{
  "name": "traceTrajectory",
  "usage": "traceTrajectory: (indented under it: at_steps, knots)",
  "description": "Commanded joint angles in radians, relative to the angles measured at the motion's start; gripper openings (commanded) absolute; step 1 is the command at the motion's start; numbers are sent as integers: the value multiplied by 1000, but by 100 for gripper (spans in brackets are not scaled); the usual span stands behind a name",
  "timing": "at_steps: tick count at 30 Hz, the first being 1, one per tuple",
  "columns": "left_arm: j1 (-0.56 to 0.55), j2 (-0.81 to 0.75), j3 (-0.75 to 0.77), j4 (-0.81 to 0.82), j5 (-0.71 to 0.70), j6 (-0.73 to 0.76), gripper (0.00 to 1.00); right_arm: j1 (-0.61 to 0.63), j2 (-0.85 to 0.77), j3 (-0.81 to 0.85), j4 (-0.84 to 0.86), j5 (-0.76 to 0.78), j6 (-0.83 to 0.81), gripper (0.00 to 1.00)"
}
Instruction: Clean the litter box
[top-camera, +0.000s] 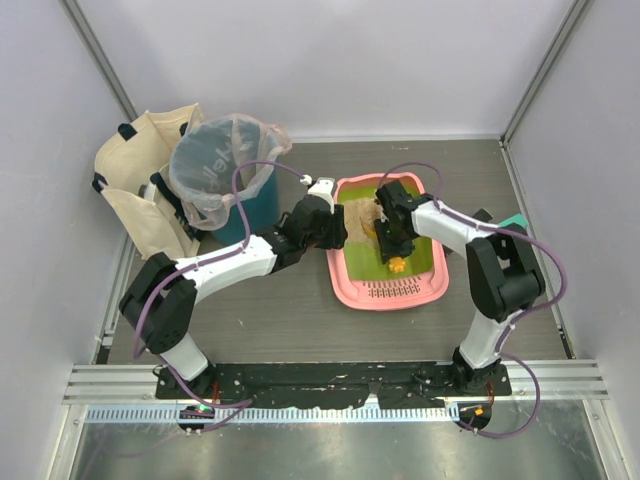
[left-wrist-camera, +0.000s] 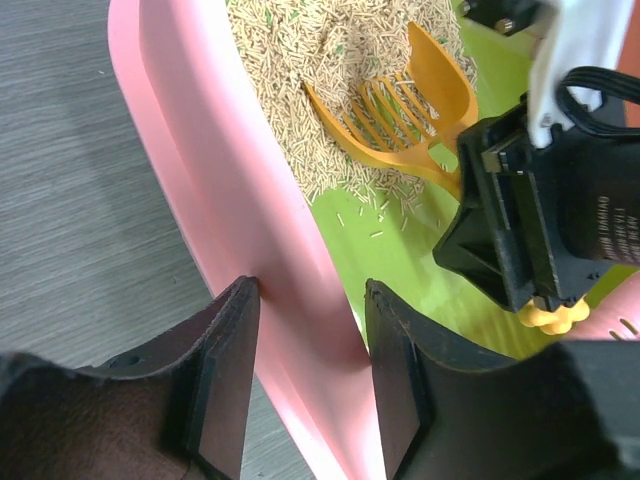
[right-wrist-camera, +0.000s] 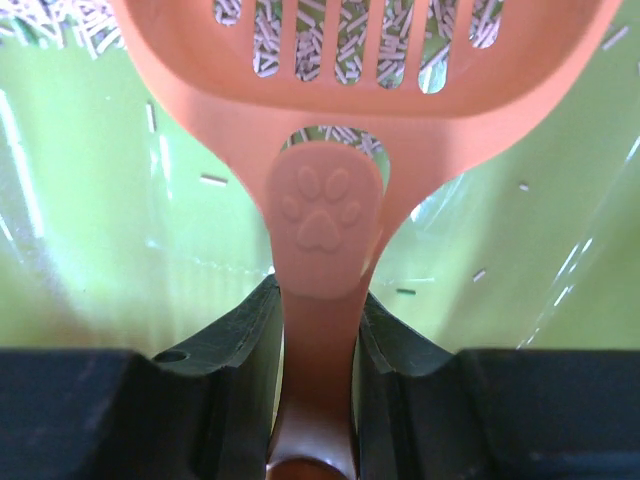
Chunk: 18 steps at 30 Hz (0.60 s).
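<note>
The pink litter box (top-camera: 350, 290) lies at the middle of the table, with a lime-green floor (left-wrist-camera: 400, 260) and beige litter (left-wrist-camera: 320, 60) heaped at its far end. My left gripper (top-camera: 335, 228) straddles the box's left wall (left-wrist-camera: 311, 290); one finger is outside, one inside, and they are opening. My right gripper (top-camera: 384, 228) hangs over the green floor, shut on the handle of the orange slotted scoop (right-wrist-camera: 322, 215). The scoop's bowl (left-wrist-camera: 400, 105) rests at the edge of the litter.
A teal round bin lined with a clear bag (top-camera: 225, 175) stands at the back left, next to a beige tote bag (top-camera: 140, 185). A small teal object (top-camera: 512, 220) sits by the right wall. Enclosure walls ring the table.
</note>
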<state>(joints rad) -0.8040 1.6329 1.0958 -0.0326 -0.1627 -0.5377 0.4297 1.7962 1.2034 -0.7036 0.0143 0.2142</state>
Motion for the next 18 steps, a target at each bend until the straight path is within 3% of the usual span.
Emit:
traceTrajectory:
  at_steps: [1,9,18]
  knots:
    - [-11,-59,32,-7,2,18,51,3,-130,-67,124,9,-15,1]
    - [-9,-74,53,-36,11,45,58,3,-207,-179,199,0,-35,1]
    - [-9,-116,38,-39,5,61,59,3,-323,-306,341,-33,-22,1]
